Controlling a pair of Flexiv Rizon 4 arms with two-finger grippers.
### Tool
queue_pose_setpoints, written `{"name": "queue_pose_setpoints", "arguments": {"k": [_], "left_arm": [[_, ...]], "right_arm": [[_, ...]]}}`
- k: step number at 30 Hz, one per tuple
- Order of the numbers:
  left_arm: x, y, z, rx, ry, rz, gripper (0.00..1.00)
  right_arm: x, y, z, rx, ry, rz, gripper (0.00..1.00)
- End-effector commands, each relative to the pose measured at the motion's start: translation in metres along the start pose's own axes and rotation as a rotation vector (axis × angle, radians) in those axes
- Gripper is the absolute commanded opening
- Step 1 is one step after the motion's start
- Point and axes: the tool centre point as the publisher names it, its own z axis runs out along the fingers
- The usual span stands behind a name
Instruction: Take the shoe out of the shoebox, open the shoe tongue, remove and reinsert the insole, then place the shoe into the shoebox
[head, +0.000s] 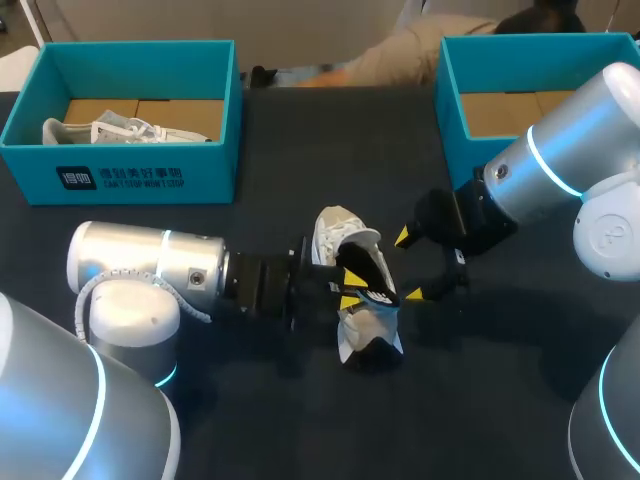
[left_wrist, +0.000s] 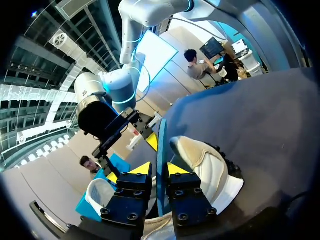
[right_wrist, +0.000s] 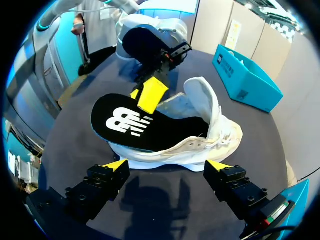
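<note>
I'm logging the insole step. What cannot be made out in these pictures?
Head view: the white mesh sneaker's opening, covered by the black foam insole.
Right wrist view: the insole's inserted end, hidden inside the sneaker.
Head view: the right teal cardboard shoebox's floor, partly behind the right arm.
Left wrist view: the insole's face; it shows edge-on.

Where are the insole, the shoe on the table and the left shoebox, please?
insole (right_wrist: 160, 131), right wrist view, on its black top face.
shoe (right_wrist: 192, 150), right wrist view, on its white side.
left shoebox (head: 215, 165), head view, on its front wall.
</note>
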Motion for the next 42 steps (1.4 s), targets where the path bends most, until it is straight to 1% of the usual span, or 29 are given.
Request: {"name": "queue_pose_setpoints", "arguments": {"k": [1, 2, 3, 4, 12, 21, 24, 28, 29, 30, 31, 33, 38, 39, 42], "left_arm": [[0.003, -0.003, 0.003, 0.002, -0.001, -0.003, 0.12], [0.003, -0.003, 0.004, 0.004, 0.004, -0.005, 0.11], [0.004, -0.002, 0.006, 0.005, 0.006, -0.006, 0.04], [0.005, -0.001, 0.007, 0.005, 0.011, -0.007, 0.00], [0.006, 0.009, 0.002, -0.003, 0.038, -0.007, 0.00], [0.006, 0.024, -0.006, -0.034, 0.066, 0.004, 0.00], [0.005, 0.025, -0.007, -0.037, 0.064, 0.004, 0.00], [0.004, 0.020, -0.010, -0.035, 0.060, 0.009, 0.00], [0.004, 0.018, -0.010, -0.031, 0.058, 0.010, 0.24], [0.003, 0.016, -0.009, -0.024, 0.055, 0.010, 0.25], [0.003, 0.013, -0.008, -0.018, 0.054, 0.012, 0.24], [0.002, 0.008, -0.006, -0.002, 0.050, 0.016, 0.25], [0.002, 0.001, 0.002, 0.022, 0.050, 0.019, 0.22], [0.003, 0.001, 0.004, 0.025, 0.051, 0.018, 0.20], [0.005, 0.000, 0.007, 0.032, 0.060, 0.018, 0.04]], "right_arm": [[0.000, 0.000, 0.000, 0.001, -0.001, 0.000, 1.00], [0.000, 0.000, 0.000, 0.001, -0.001, 0.000, 1.00], [0.000, 0.000, 0.000, 0.001, -0.001, 0.000, 1.00], [0.000, 0.000, 0.000, 0.001, -0.001, 0.000, 1.00], [0.000, 0.000, 0.000, 0.001, -0.001, 0.000, 1.00], [0.000, 0.000, 0.000, 0.001, -0.001, 0.000, 1.00], [0.000, 0.000, 0.000, 0.001, -0.001, 0.000, 1.00], [0.000, 0.000, 0.000, 0.001, -0.001, 0.000, 1.00], [0.000, 0.000, 0.000, 0.001, -0.001, 0.000, 1.00], [0.000, 0.000, 0.000, 0.001, -0.001, 0.000, 1.00], [0.000, 0.000, 0.000, 0.001, -0.001, 0.000, 1.00], [0.000, 0.000, 0.000, 0.001, -0.001, 0.000, 1.00], [0.000, 0.000, 0.000, 0.001, -0.001, 0.000, 1.00], [0.000, 0.000, 0.000, 0.001, -0.001, 0.000, 1.00], [0.000, 0.000, 0.000, 0.001, -0.001, 0.000, 1.00]]}}
